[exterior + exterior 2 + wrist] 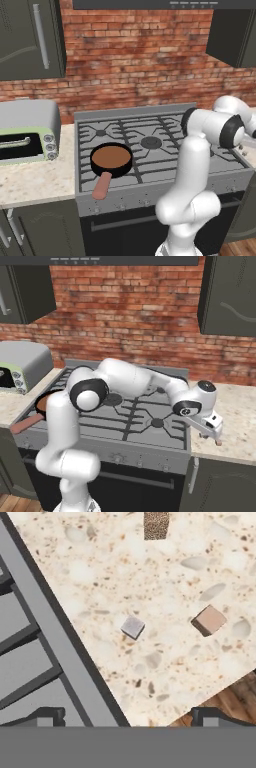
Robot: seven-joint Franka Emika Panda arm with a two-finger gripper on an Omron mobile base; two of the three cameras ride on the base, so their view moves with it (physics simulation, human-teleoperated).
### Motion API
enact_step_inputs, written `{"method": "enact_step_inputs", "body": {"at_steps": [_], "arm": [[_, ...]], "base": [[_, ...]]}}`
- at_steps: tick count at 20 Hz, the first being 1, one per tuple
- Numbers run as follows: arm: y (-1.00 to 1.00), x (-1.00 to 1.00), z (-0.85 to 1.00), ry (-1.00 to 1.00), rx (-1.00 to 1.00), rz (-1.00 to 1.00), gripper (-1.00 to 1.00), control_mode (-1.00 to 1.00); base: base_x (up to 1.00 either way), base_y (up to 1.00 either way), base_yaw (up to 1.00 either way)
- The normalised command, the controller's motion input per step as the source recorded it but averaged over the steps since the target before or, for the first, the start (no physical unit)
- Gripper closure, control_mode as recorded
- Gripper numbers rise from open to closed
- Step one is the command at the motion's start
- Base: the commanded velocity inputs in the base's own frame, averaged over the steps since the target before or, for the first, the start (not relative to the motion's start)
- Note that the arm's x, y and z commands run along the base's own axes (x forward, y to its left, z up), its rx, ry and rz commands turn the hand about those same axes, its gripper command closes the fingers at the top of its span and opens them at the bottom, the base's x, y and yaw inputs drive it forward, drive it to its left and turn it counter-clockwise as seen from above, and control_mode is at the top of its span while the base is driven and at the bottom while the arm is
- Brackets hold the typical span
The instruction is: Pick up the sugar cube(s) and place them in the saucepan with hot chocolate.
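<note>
Two sugar cubes lie on the speckled counter to the right of the stove: a small grey-white cube (133,627) and a larger tan cube (209,620). My gripper (129,717) hangs above them, open, its two dark fingertips (47,716) wide apart with nothing between them. From the right base view the gripper (215,435) points down over the counter near the stove's right front corner. The saucepan with hot chocolate (111,159) stands on the stove's front left burner, its salmon-pink handle (102,185) pointing to the front; the arm partly hides the saucepan (42,402).
The grey stove (160,145) lies between pan and cubes; its edge (60,637) runs beside the white cube. A brown speckled block (156,524) sits further along the counter. A toaster oven (27,135) stands on the left counter. The counter's front edge (200,697) is close to the cubes.
</note>
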Motion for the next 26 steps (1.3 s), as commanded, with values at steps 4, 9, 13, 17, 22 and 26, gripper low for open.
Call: {"method": "enact_step_inputs", "body": {"at_steps": [4, 9, 13, 17, 22, 26], "arm": [[-0.03, 0.02, 0.02, 0.00, 0.00, 0.00, -1.00, -1.00], [-0.02, 0.01, 0.01, 0.00, 0.00, 0.00, -1.00, -1.00], [-0.13, 0.01, -0.10, 0.00, 0.00, 0.00, -1.00, -1.00], [-0.01, 0.31, -0.35, -0.17, 0.00, 0.00, -1.00, -1.00], [0.00, 0.20, -0.22, -0.16, 0.00, 0.00, -1.00, -1.00], [0.00, 0.15, -0.04, -0.04, 0.00, 0.00, -1.00, -1.00]], "base": [[0.00, 0.00, 0.00], [0.00, 0.00, 0.00], [0.00, 0.00, 0.00], [0.00, 0.00, 0.00], [0.00, 0.00, 0.00], [0.00, 0.00, 0.00]]}}
